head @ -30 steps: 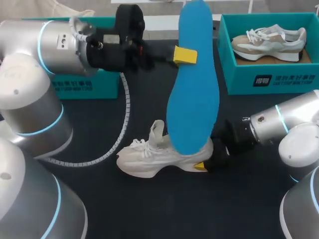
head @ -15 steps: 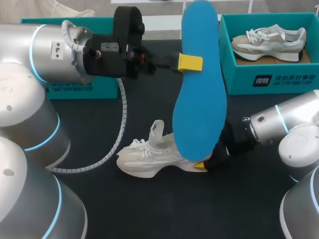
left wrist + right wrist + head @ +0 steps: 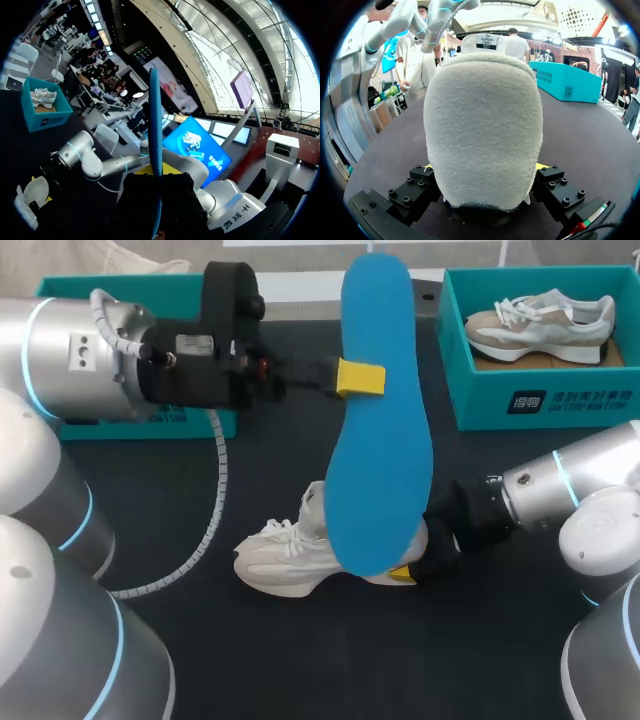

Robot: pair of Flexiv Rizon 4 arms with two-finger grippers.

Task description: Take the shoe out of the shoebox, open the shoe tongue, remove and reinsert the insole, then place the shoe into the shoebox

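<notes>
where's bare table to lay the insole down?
Bare table between the white shoe and the robot's edge. Also between the shoe and the left teal box, though a cable hangs there. Crowded at the heel, where the right gripper clamps.

The off-white shoe [image 3: 482, 130] sits heel-first on the dark surface [image 3: 590, 135], its fuzzy heel clamped from both sides by the jaws of the right gripper [image 3: 484, 172], yellow tips peeking out either side, a teal shoebox [image 3: 565, 80] beyond.
</notes>
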